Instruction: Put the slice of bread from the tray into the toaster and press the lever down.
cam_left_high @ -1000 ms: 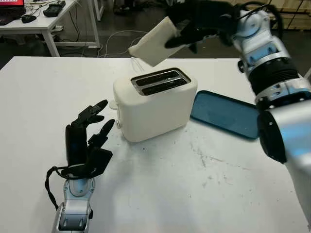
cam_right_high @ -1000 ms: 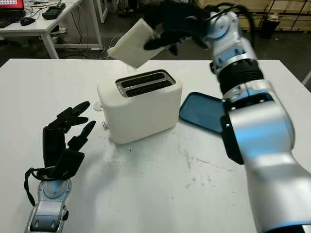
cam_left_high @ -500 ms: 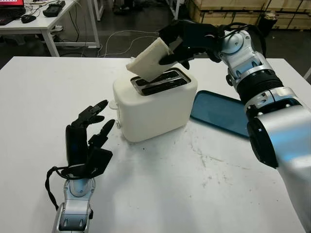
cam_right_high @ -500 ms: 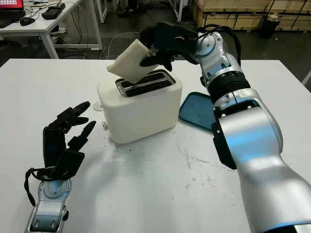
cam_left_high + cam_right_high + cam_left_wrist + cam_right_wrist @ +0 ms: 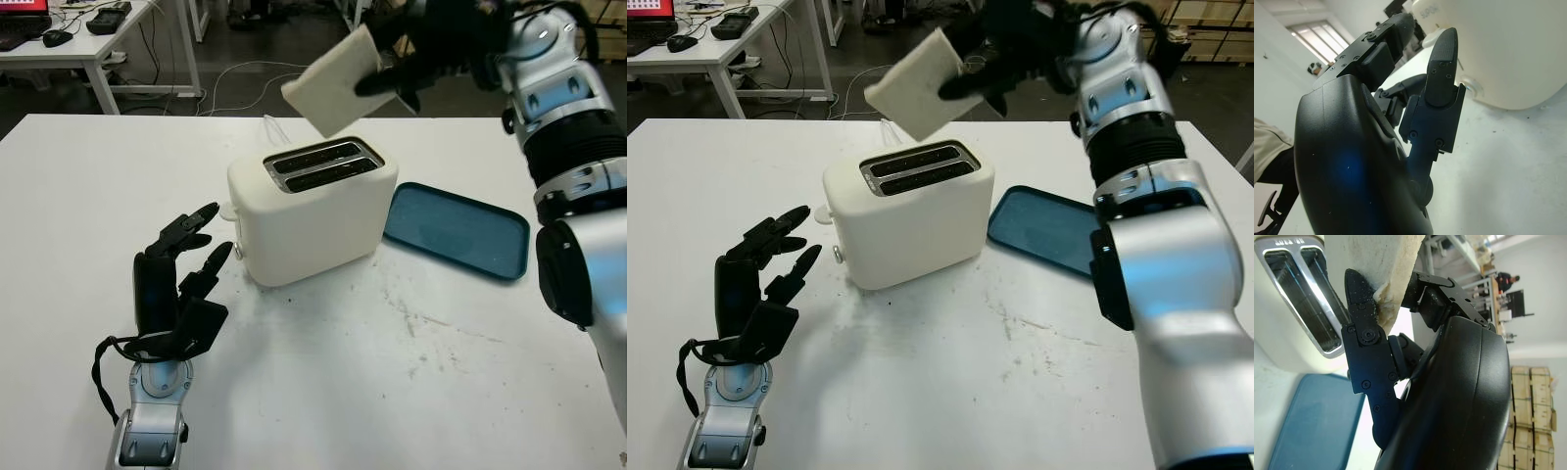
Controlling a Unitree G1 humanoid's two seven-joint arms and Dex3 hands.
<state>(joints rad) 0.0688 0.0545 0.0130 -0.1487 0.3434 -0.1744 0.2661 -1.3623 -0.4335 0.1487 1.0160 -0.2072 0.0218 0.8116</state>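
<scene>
Head-cam views, table scene. Upper centre of frame: right hand (image 5: 411, 54), black, three-fingered, clenched on a pale square slice of bread (image 5: 333, 81); slice held tilted in the air, above and a little behind the toaster, touching neither slot. R. wrist view: black fingers (image 5: 1364, 340) pinch the slice's edge, its crumb dented at the contact; both slots visible beyond.

Centre: cream-white two-slot plastic toaster (image 5: 313, 211) w/ chrome-rimmed slots, standing on the white table (image 5: 392, 392). A small round knob shows on its left end; lever position cannot be told.

Right of centre: dark blue rectangular tray (image 5: 456, 231), flat on table just beside the toaster's right side, nothing on it.

Lower left: left hand (image 5: 176, 279), black, released, holding nothing, fingers pointing toward the toaster's left end but apart from it. L. wrist view: fingertips (image 5: 1442, 63) near the toaster wall, not touching.

Top left bkgd: white desk (image 5: 88, 44) w/ dark devices on top.
</scene>
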